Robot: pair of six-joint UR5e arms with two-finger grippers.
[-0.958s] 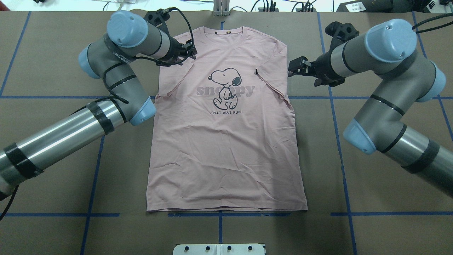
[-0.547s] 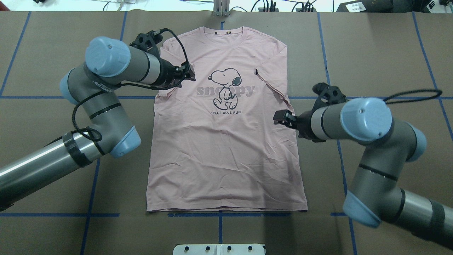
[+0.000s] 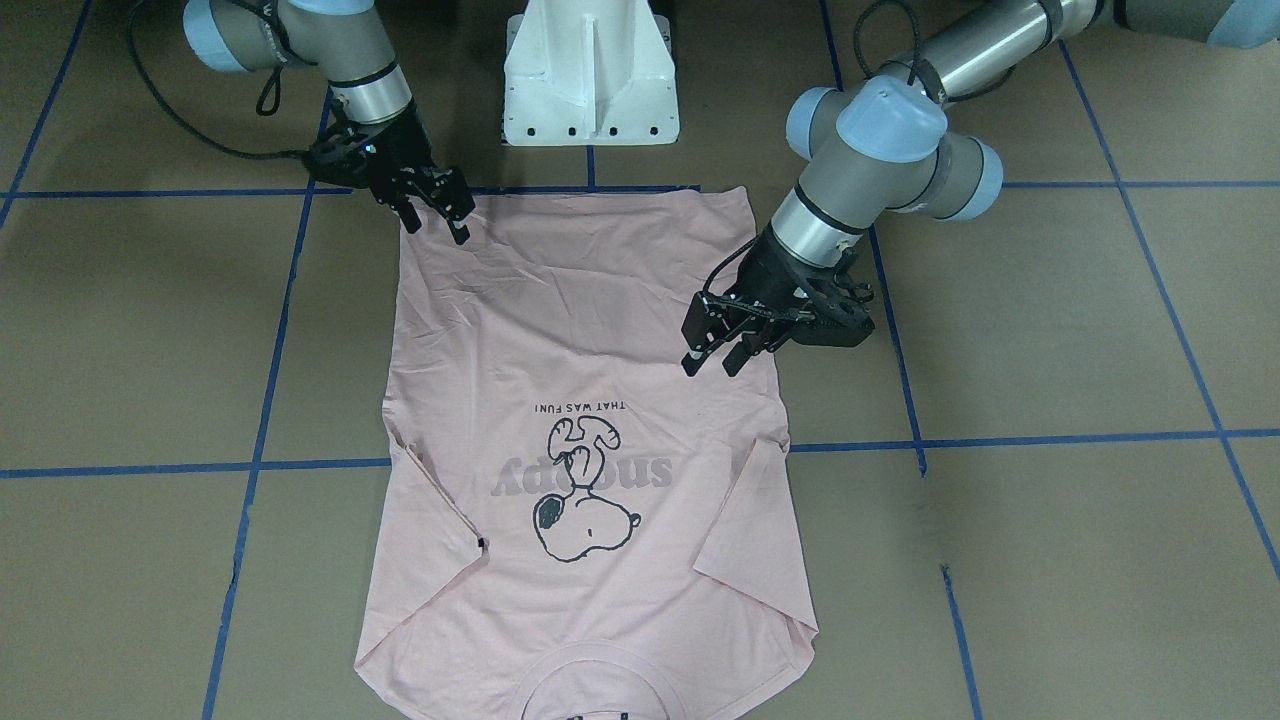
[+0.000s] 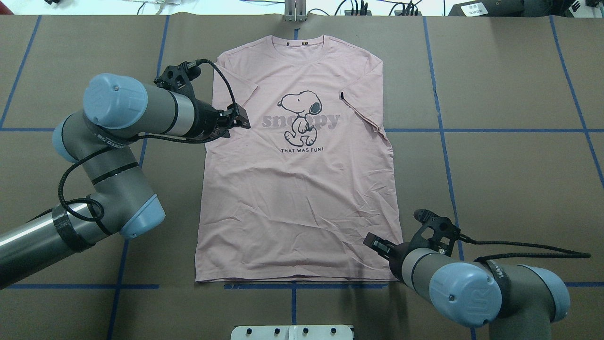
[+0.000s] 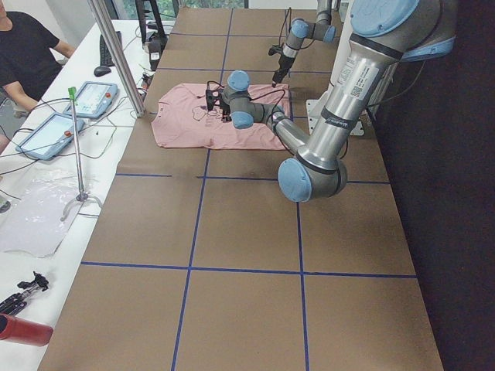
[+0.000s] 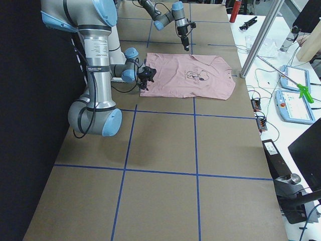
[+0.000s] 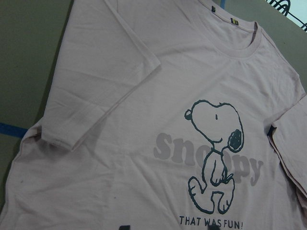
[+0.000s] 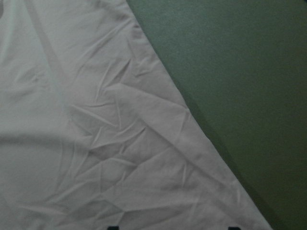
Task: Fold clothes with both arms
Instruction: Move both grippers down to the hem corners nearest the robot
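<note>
- Shifted along the shirt (image 4: 302,198) since a second ago: right gripper (image 4: 373,243) from sleeve to hem corner, left gripper (image 4: 238,122) from shoulder to sleeve.
- Lies flat, print up, on the table (image 4: 509,179), sleeves already folded in.
- Hover with fingers apart, holding nothing, probably staged over one corner and one sleeve for the next fold.

Even, soft light; right wrist view dim
</note>
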